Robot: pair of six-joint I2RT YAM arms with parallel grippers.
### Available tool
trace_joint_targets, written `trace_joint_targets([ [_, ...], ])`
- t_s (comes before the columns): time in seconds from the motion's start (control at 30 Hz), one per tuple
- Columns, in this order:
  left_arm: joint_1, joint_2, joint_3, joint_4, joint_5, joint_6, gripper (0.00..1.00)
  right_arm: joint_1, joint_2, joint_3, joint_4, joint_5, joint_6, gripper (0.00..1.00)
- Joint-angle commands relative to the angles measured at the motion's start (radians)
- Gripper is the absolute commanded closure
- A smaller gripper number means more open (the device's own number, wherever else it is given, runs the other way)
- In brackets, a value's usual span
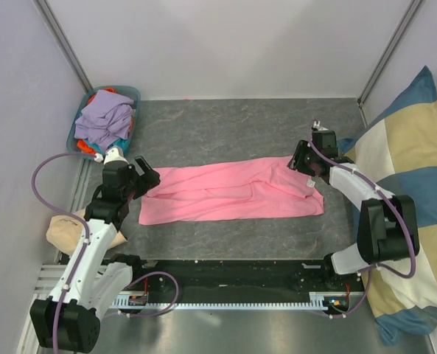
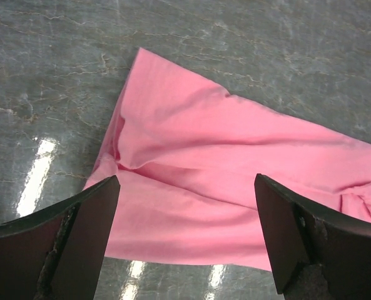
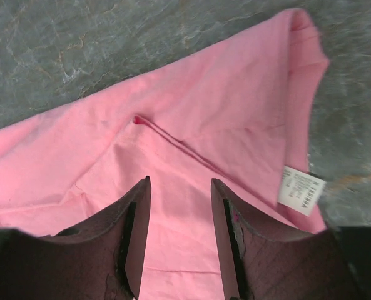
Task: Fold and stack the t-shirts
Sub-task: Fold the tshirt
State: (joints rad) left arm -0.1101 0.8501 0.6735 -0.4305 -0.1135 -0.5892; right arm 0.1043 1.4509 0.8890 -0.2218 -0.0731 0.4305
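A bright pink t-shirt [image 1: 233,193] lies across the middle of the table as a long, flattened band. My left gripper [image 1: 150,180] hovers over its left end. In the left wrist view that gripper [image 2: 186,181] is wide open, with only pink cloth [image 2: 235,150] lying flat below it. My right gripper [image 1: 301,164] is at the shirt's right end. In the right wrist view it [image 3: 180,182] stands open over the pink fabric [image 3: 191,106], holding nothing. A white neck label [image 3: 301,190] shows just right of its fingers. More t-shirts, lavender [image 1: 104,118] on top, are heaped at the back left.
A teal basket [image 1: 133,96] at the back left corner holds the heaped shirts. A large blue-and-cream checked cushion [image 1: 417,184] leans along the right side. A beige bundle [image 1: 63,232] sits by the left arm. Grey walls enclose the table.
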Motion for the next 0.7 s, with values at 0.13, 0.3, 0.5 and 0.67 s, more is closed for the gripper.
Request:
trace_joint_targets([
  [0.13,-0.007,-0.082,-0.045,0.019,0.048,0.005,0.03,0.109,0.204,0.183,0.070,-0.024,0.031,0.50],
  [0.3,-0.007,-0.091,-0.040,0.007,0.044,0.009,0.03,0.140,0.285,0.243,0.073,-0.008,0.042,0.50],
  [0.5,-0.007,-0.088,-0.043,0.009,0.044,0.009,0.03,0.143,0.325,0.258,0.068,0.012,0.045,0.51],
  [0.67,-0.005,-0.086,-0.054,0.007,0.048,0.002,0.03,0.144,0.324,0.260,0.045,0.067,0.045,0.52],
])
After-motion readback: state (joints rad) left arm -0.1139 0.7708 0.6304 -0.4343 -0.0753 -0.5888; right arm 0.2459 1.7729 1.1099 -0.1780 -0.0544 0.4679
